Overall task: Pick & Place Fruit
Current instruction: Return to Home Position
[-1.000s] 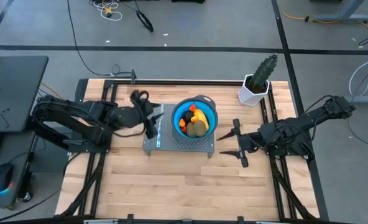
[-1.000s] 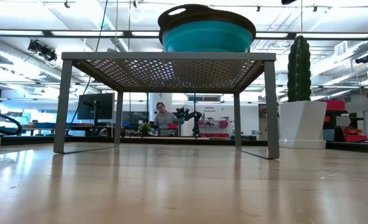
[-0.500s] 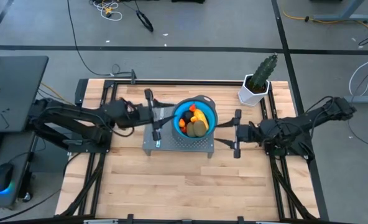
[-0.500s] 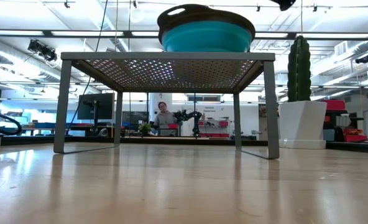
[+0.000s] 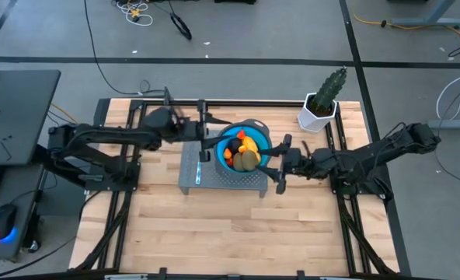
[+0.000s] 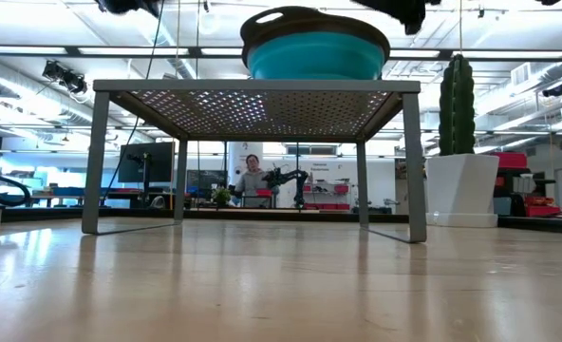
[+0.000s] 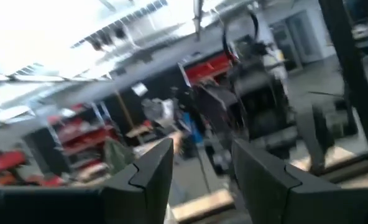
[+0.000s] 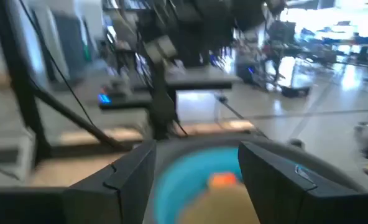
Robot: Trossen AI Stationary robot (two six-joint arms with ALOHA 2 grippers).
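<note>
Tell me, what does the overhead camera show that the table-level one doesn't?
Only the high view shows the fruit piled inside the bowl, the knife on the shelf beside it, and the left gripper and right gripper clearly, both open, flanking the bowl. Only the low view shows the shelf's perforated underside, its legs, and a person far back in the room. Both show the blue bowl, the shelf and the potted cactus.
</note>
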